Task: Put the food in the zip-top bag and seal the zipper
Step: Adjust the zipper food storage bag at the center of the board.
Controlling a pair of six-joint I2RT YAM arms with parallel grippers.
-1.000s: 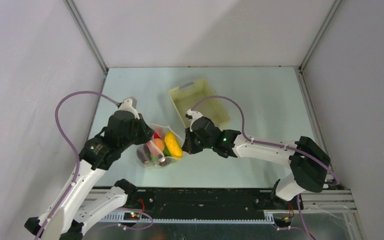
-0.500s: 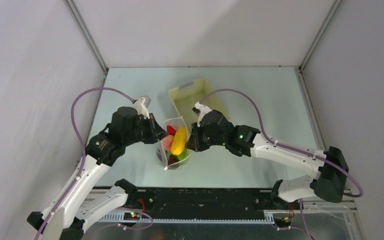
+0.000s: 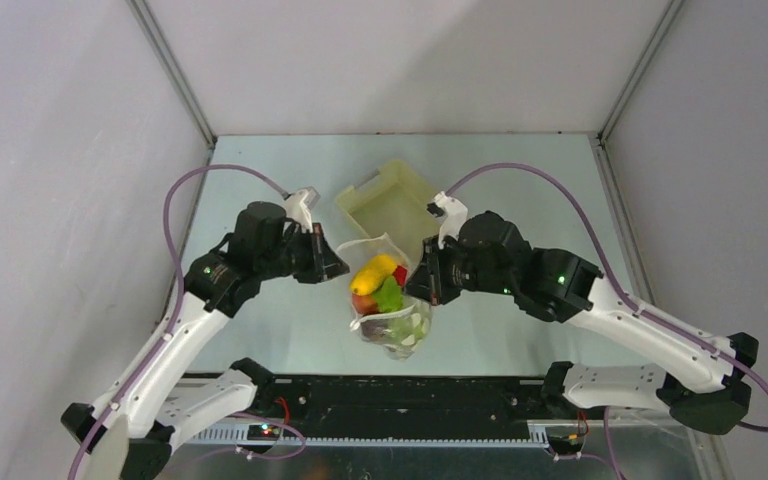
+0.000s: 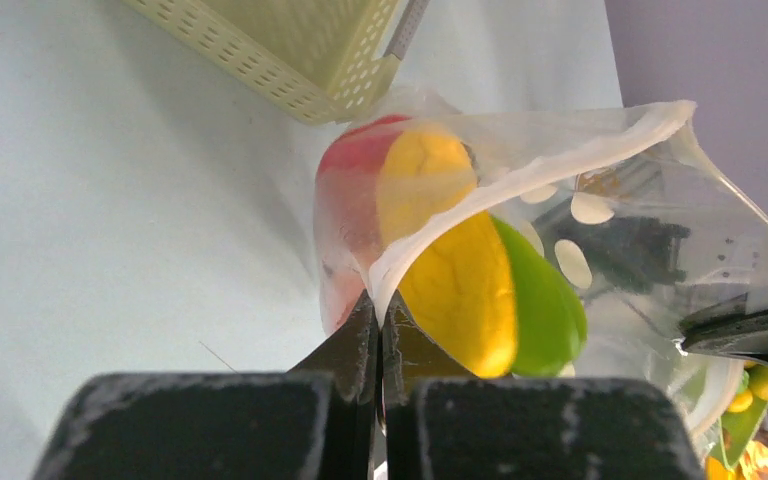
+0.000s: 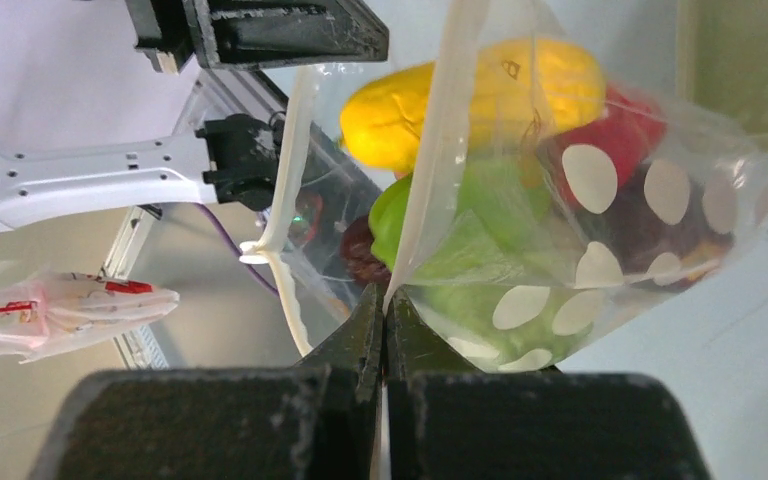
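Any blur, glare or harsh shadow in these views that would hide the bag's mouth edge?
Top external: soft, even light with only faint shadows; the zip-top bag is sharp but small. Left wrist: the left gripper is dark and blurred up close, while the bag's rim behind it is clear. Right wrist: the right gripper is likewise soft and the bag's print is crisp; no glare hides the rim.

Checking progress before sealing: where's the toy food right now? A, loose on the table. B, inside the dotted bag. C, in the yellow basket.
B: the banana and other pieces show through the zip-top bag, pinched at its mouth by the left gripper and right gripper.
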